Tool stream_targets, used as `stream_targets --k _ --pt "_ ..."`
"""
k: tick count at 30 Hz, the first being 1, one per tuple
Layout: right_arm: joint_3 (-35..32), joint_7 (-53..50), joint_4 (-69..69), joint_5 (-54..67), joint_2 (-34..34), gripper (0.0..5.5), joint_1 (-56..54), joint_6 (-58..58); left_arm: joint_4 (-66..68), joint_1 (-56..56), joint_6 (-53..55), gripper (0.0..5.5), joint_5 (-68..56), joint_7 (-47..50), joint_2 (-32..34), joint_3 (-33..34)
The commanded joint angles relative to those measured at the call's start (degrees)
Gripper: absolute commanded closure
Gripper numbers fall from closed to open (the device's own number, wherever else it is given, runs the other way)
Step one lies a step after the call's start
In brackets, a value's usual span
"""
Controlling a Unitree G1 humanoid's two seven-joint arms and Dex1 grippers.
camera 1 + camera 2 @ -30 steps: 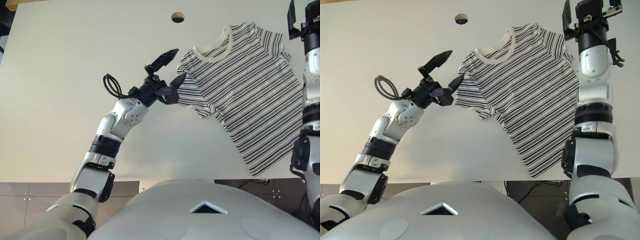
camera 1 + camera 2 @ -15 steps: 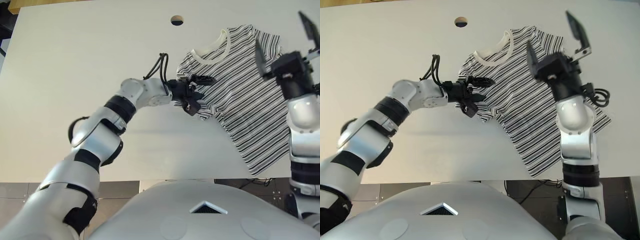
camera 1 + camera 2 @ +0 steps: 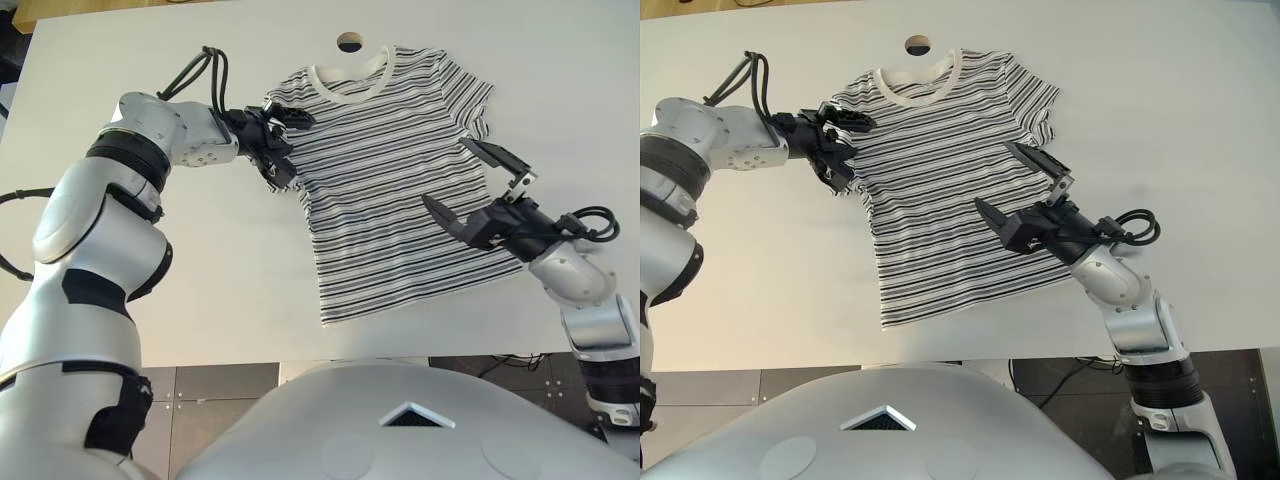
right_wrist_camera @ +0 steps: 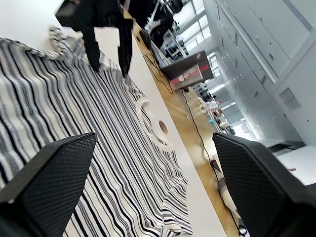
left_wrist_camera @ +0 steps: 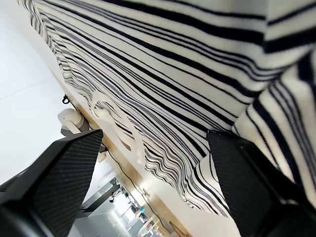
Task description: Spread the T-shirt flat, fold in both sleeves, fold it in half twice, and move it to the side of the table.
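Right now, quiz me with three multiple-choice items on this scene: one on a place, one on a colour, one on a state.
1. Where is the round hole?
A) just past the T-shirt's collar
B) by its bottom hem
C) beside a sleeve

2. What colour is the collar band?
A) red
B) plain cream
C) black

3. How is the right gripper?
A) shut on a sleeve
B) shut on the hem
C) open above the shirt

Answers:
1 A: the hole sits just beyond the collar.
2 B: the band is unstriped cream.
3 C: its fingers stand spread over the shirt's lower part, holding nothing.
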Motion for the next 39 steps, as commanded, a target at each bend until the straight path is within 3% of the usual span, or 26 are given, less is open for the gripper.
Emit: stream_targets --k 1,6,12,16,21,32,36,39 --pt "0.25 0.7 -0.05 0.14 0.69 1.17 -2.01 0.05 1.63 -2.1 0.64 1.54 -0.07 7.74 -0.26 0.83" --pt "-2.71 0.83 -0.17 -0.31 -1.34 1.17 -1.01 -0.12 -4.85 -1.21 0.68 1.54 -4.43 14.86 8.21 7.55" --pt "-6.65 2.09 5.35 -6.93 -10.32 1.17 6.28 -3.61 -21.76 13.05 3.48 1.54 -11.66 13.06 18.67 16.55" --pt "-2.31 5.37 8.72 -10.15 -13.88 1.17 12.38 -6.84 -31.46 23.86 7.3 1.54 -21.39 13.09 17.64 25.87" --pt "1.1 6.57 10.31 -12.19 -15.63 1.17 14.76 -10.01 -37.57 33.09 9.25 1.54 -25.11 8.87 16.32 29.45" --pt "-8.71 4.41 -1.09 -7.49 -17.05 1.17 32.74 -9.83 -36.77 40.18 6.29 1.54 -25.2 2.07 23.0 34.34" --pt "-8.88 4.08 -1.22 -7.64 -16.03 1.17 30.93 -9.68 -36.19 40.04 6.05 1.54 -25.08 1.43 21.74 34.7" --pt "-10.55 1.46 -6.09 1.81 -12.51 1.17 28.29 -11.47 -33.16 37.97 6.85 1.54 -23.98 0.72 20.38 33.89"
